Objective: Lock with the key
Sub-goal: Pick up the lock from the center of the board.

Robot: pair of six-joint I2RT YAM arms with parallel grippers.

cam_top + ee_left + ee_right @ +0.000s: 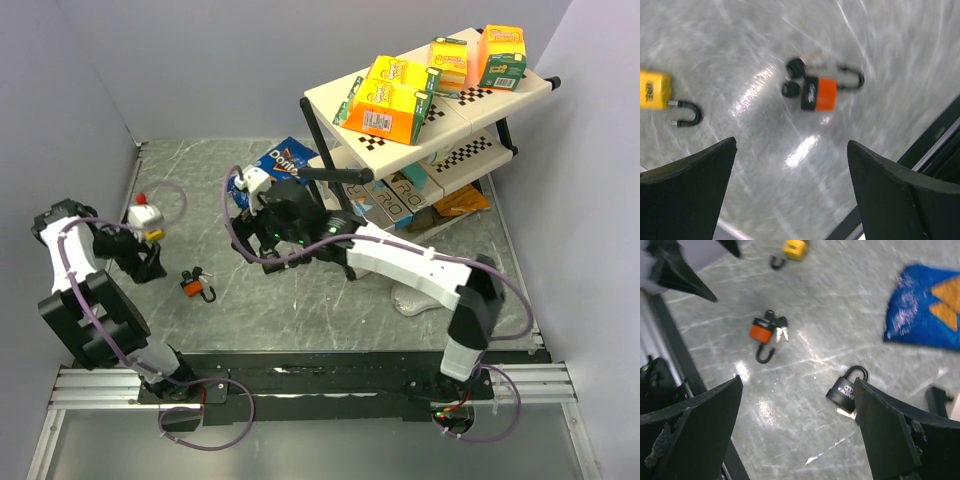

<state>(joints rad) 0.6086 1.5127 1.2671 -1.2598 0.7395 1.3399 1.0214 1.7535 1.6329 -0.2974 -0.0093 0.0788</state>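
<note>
Starting wide, the grey marbled table (330, 310) is seen from above, with a two-tier shelf rack (330, 98) stood at its far right corner and cartons (395, 95) stacked on top. The right arm (410, 265) is stretched across toward the table's middle, while the left arm (85, 290) is folded at the near left.

The left pincer (791, 145) is held wide apart above the table, with nothing gripped and nothing touched. The right pincer (799, 382) is spread just as wide, likewise empty and clear of the surface.

A blue chip bag (285, 160) is laid flat by the rack's left leg.

On to the locks: the orange padlock (820, 94) is found lying on its side on the table between the two pincers, nearer the left one. A bunch of keys (795, 75) is seen at its body end, touching it. Whether a key is seated in the lock cannot be told.

A yellow padlock (654, 89) is made out clearly only from the wrist cameras, lying apart from the orange one with its shackle looped out sideways. A black padlock (845, 390) is shown clearly only in the right wrist view, just beside one finger of that pincer; from overhead it is partly hidden under the arm.
</note>
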